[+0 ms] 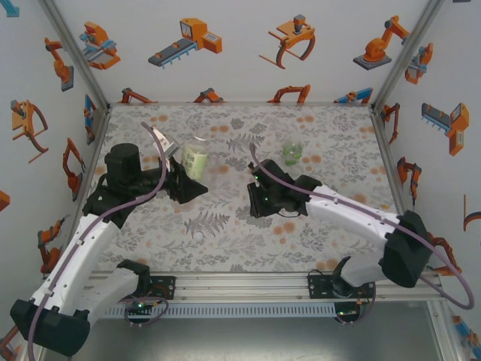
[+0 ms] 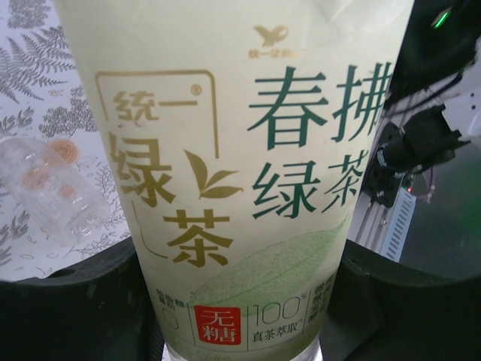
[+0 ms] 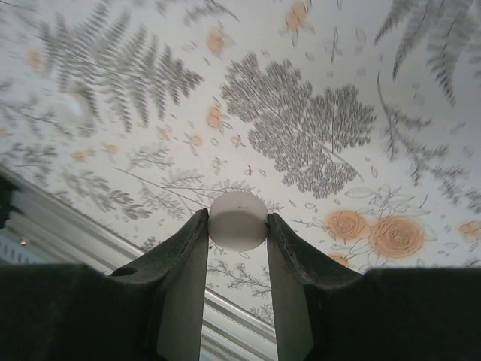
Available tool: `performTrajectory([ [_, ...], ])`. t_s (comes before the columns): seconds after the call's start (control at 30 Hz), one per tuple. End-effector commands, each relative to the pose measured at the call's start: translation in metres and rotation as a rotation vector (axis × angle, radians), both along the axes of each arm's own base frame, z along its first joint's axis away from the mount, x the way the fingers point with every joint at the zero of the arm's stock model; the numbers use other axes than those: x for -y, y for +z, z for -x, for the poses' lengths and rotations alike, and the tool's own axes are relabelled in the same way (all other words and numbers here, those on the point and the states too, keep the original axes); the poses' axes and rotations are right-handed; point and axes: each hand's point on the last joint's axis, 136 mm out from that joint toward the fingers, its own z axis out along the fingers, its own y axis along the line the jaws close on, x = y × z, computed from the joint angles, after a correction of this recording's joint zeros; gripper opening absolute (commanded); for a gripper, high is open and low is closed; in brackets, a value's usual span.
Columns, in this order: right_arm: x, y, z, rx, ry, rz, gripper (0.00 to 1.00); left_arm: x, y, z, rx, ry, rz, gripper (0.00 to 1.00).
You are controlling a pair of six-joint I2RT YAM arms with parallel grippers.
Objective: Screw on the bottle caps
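Note:
The taller bottle (image 1: 195,159), clear with a pale yellow-green label, is held up left of centre above the mat, and my left gripper (image 1: 186,173) is shut on its body. In the left wrist view the label (image 2: 240,150) spans the frame, with a dark finger (image 2: 68,308) on each side of it. My right gripper (image 1: 258,197) hangs low over the middle of the mat, shut on a small white cap (image 3: 237,220) pinched between its fingertips (image 3: 192,248). The squat green-tinted bottle (image 1: 291,153) stands free at the back, and shows blurred past the label (image 2: 49,192).
The floral mat (image 1: 225,233) covers the table between printed walls. A metal rail (image 1: 240,284) runs along the near edge by the arm bases. A small pale round blur (image 3: 69,107) lies on the mat to the left of the right gripper; I cannot tell what it is.

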Motion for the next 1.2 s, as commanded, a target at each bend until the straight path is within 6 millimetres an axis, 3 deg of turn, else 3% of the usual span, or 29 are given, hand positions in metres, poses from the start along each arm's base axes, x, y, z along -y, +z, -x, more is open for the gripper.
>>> performTrajectory([
  [0.0,-0.003,0.064,0.001,0.184,0.15,-0.064,0.21,0.008,0.009,0.029,0.151,-0.183,-0.061,0.0],
  [0.13,0.003,0.124,0.004,0.371,0.223,-0.117,0.19,0.01,0.009,0.047,0.275,-0.264,-0.141,0.0],
  [0.3,-0.004,0.2,0.036,0.517,0.443,-0.234,0.18,0.009,0.006,0.065,0.414,-0.331,-0.25,0.0],
  [0.47,-0.009,0.255,0.073,0.607,0.635,-0.357,0.15,0.013,0.001,0.077,0.495,-0.371,-0.359,0.0],
  [0.57,-0.012,0.277,0.09,0.647,0.719,-0.436,0.16,0.018,-0.005,0.081,0.509,-0.399,-0.398,0.0],
  [0.73,-0.018,0.288,0.103,0.661,0.798,-0.501,0.15,0.026,-0.012,0.086,0.51,-0.443,-0.418,0.0],
  [1.17,-0.027,0.258,0.113,0.671,0.922,-0.406,0.12,0.034,-0.017,0.081,0.518,-0.453,-0.422,0.0],
])
